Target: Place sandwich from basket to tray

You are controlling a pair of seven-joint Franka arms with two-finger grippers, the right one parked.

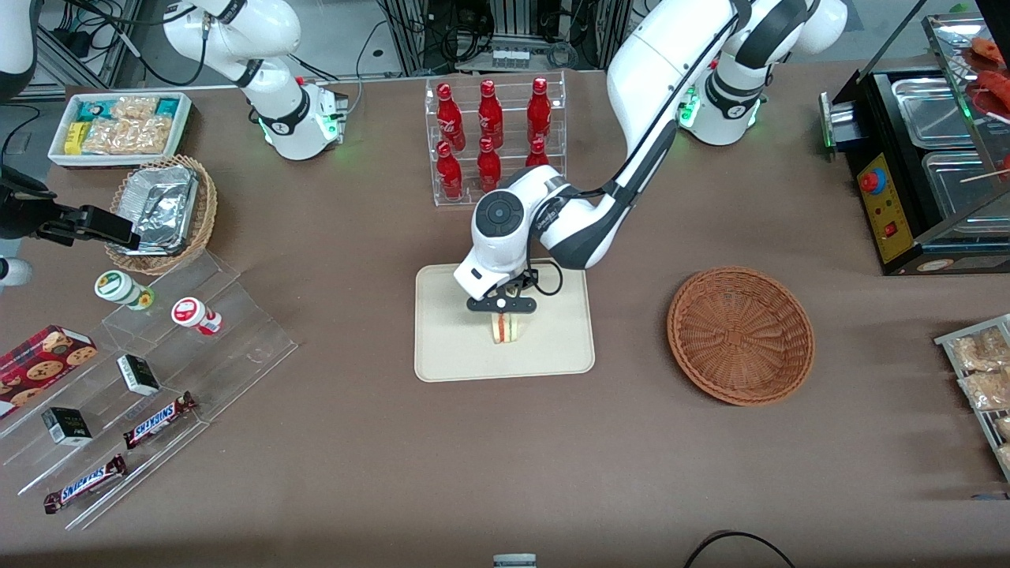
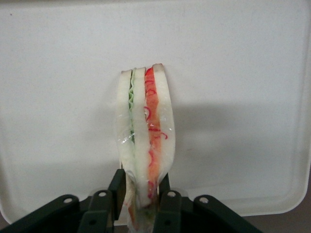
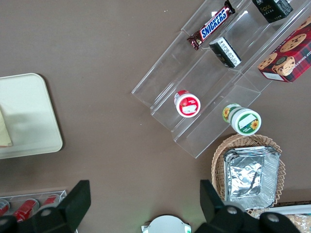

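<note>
The sandwich (image 1: 506, 329) is a pale bread wedge with red, orange and green filling, standing on edge on the beige tray (image 1: 450, 347). My left gripper (image 1: 503, 313) is just above it, shut on the sandwich. In the wrist view the black fingers (image 2: 118, 187) clamp the wedge (image 2: 145, 131) on both sides, with the tray surface (image 2: 233, 97) right beneath. The reddish-brown wicker basket (image 1: 740, 334) sits beside the tray toward the working arm's end, with nothing in it.
A clear rack of red bottles (image 1: 493, 134) stands just farther from the front camera than the tray. Clear stepped shelves with snack bars and cups (image 1: 150, 355), a tan basket of foil containers (image 1: 162, 211) and a white snack bin (image 1: 120, 126) lie toward the parked arm's end. A black warmer (image 1: 923, 166) stands at the working arm's end.
</note>
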